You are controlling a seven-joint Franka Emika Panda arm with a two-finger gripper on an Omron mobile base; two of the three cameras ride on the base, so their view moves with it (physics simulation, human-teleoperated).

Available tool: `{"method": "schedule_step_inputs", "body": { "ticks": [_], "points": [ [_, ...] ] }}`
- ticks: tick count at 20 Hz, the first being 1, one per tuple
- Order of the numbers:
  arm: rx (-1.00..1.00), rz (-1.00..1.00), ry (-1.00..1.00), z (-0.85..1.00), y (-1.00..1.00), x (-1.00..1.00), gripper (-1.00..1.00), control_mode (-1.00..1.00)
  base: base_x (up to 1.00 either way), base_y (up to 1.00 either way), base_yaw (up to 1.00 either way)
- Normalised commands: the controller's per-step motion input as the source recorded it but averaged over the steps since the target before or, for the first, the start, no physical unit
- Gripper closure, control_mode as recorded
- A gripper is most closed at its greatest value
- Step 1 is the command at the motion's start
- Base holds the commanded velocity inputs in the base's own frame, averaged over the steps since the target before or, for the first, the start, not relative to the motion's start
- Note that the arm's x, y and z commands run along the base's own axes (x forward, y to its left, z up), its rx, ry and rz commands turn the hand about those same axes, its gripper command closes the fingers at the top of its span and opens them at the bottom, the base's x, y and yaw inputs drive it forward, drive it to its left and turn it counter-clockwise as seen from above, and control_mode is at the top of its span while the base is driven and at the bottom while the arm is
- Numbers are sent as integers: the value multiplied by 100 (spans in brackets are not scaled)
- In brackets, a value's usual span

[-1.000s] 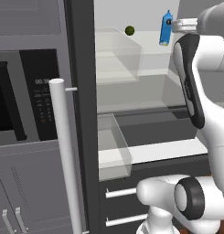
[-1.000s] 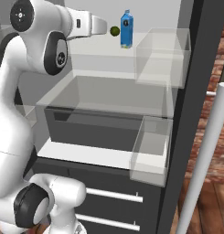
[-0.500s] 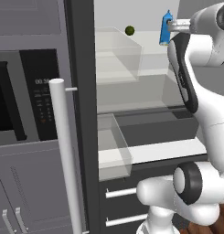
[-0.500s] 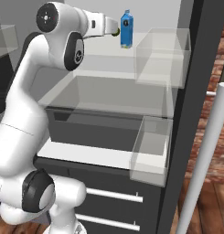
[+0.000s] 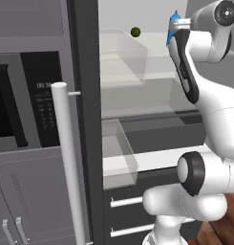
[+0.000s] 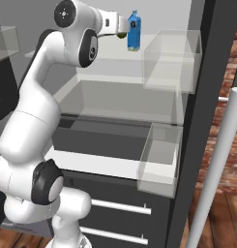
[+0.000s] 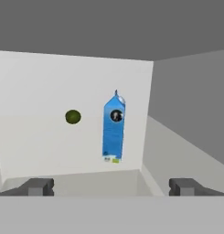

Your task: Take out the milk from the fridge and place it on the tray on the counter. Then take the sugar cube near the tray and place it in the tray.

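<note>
The milk [image 7: 114,127], a bright-blue gabled carton with a dark round mark on its front, stands upright on the top shelf of the open fridge [image 6: 187,121], close to the shelf's right side and near the pale back wall. A small dark-green ball [image 7: 73,117] sits on the same shelf, well apart to the carton's left. The gripper [image 7: 111,186] is raised to shelf height in front of the carton with its jaws spread wide and nothing between them; the milk is apart from both fingertips [image 7: 38,186]. The fridge door's long silver bar handle [image 5: 68,158] stands beside the black-fronted microwave [image 5: 27,98].
</note>
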Motion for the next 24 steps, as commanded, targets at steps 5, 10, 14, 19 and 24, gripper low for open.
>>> {"method": "schedule_step_inputs", "body": {
  "ticks": [5,10,14,19,24],
  "points": [
    [0,0,0,0,-14,40,-100,-100,0,0,0],
    [0,0,0,0,-7,38,-100,-100,0,0,0],
    [0,0,0,0,-3,40,-100,-100,0,0,0],
    [0,0,0,0,-3,34,-100,-100,0,0,0],
    [0,0,1,0,-9,35,-100,-100,0,0,0]
  ]
}}
